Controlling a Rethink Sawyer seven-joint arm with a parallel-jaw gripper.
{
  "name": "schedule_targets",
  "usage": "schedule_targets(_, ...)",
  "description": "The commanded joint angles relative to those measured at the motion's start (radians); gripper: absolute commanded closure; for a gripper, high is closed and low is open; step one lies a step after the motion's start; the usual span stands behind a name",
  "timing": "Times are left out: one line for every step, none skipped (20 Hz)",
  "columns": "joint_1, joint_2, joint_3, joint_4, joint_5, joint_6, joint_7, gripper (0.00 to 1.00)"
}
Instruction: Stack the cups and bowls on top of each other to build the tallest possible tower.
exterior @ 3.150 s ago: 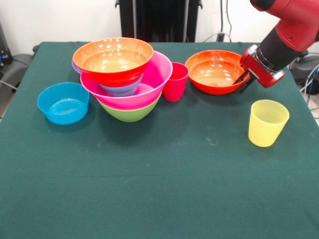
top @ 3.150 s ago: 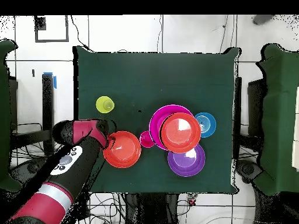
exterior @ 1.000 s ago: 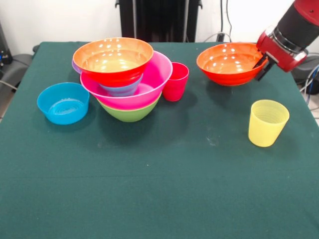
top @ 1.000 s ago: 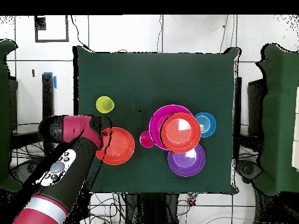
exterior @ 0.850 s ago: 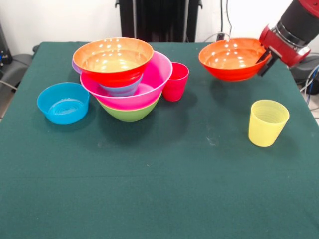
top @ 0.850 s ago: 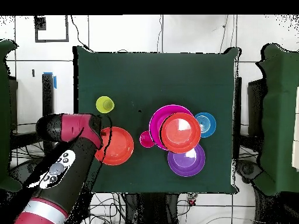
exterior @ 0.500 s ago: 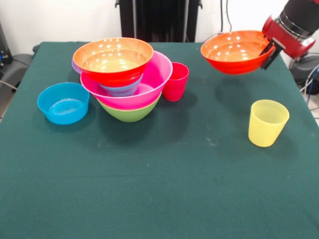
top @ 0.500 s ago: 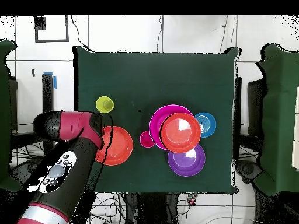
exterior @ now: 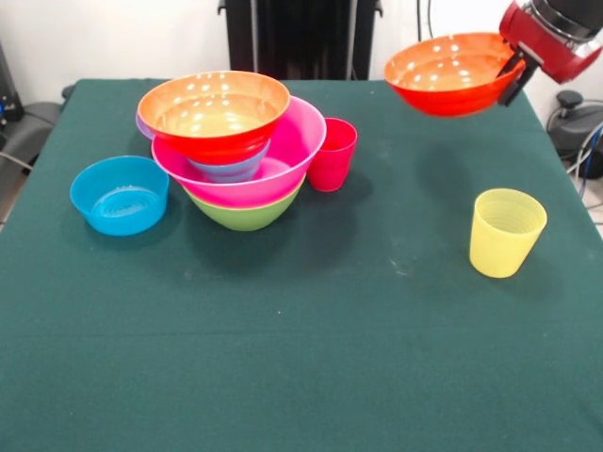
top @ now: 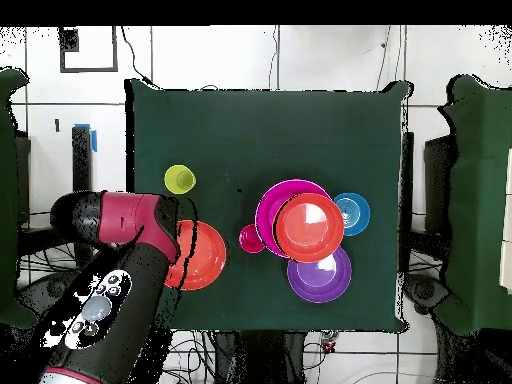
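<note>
My gripper (exterior: 512, 79) is shut on the right rim of a wide orange bowl (exterior: 448, 72) and holds it in the air above the table's far right. From overhead the held orange bowl (top: 202, 256) hangs left of the red cup (top: 251, 238), with the gripper (top: 178, 240) at its left rim. The tower (exterior: 236, 151) stands at the left: green bowl (exterior: 247, 215) at the bottom, big pink bowl (exterior: 287, 151), a small blue bowl (exterior: 229, 169), and another orange bowl (exterior: 214, 108) on top. The red cup (exterior: 332, 154) touches the tower's right side. A yellow cup (exterior: 506, 232) stands alone at the right.
A blue bowl (exterior: 120, 194) sits left of the tower. A purple bowl (top: 322, 277) lies beside the tower, mostly hidden behind it in the front view. Green cloth covers the table (exterior: 283, 358). The arm (top: 110, 300) reaches over the table's edge.
The gripper took the orange bowl by its rim and has lifted it steadily off the table, slightly toward the table's right edge. Everything else stays put.
</note>
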Motion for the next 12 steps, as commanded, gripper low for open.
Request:
schedule_targets(-0.039,-0.043,0.121,0.07,-0.036,0.112,0.031,1.0)
schedule_targets(-0.04,-0.051,0.119,0.075,-0.039,0.117,0.028,1.0)
schedule_targets(-0.042,-0.058,0.118,0.077,-0.041,0.121,0.025,1.0)
schedule_targets(-0.046,-0.063,0.117,0.077,-0.044,0.127,0.019,1.0)
schedule_targets(-0.048,-0.071,0.116,0.079,-0.048,0.135,0.014,1.0)
schedule_targets(-0.054,-0.079,0.113,0.08,-0.053,0.145,0.006,1.0)
schedule_targets(-0.058,-0.087,0.111,0.082,-0.057,0.152,-0.001,1.0)
schedule_targets(-0.063,-0.094,0.109,0.084,-0.062,0.158,-0.009,1.0)
schedule_targets(-0.067,-0.101,0.108,0.088,-0.067,0.16,-0.016,1.0)
schedule_targets(-0.074,-0.106,0.107,0.09,-0.071,0.162,-0.024,1.0)
schedule_targets(-0.078,-0.112,0.107,0.094,-0.076,0.163,-0.03,1.0)
schedule_targets(-0.084,-0.115,0.106,0.096,-0.08,0.163,-0.037,1.0)
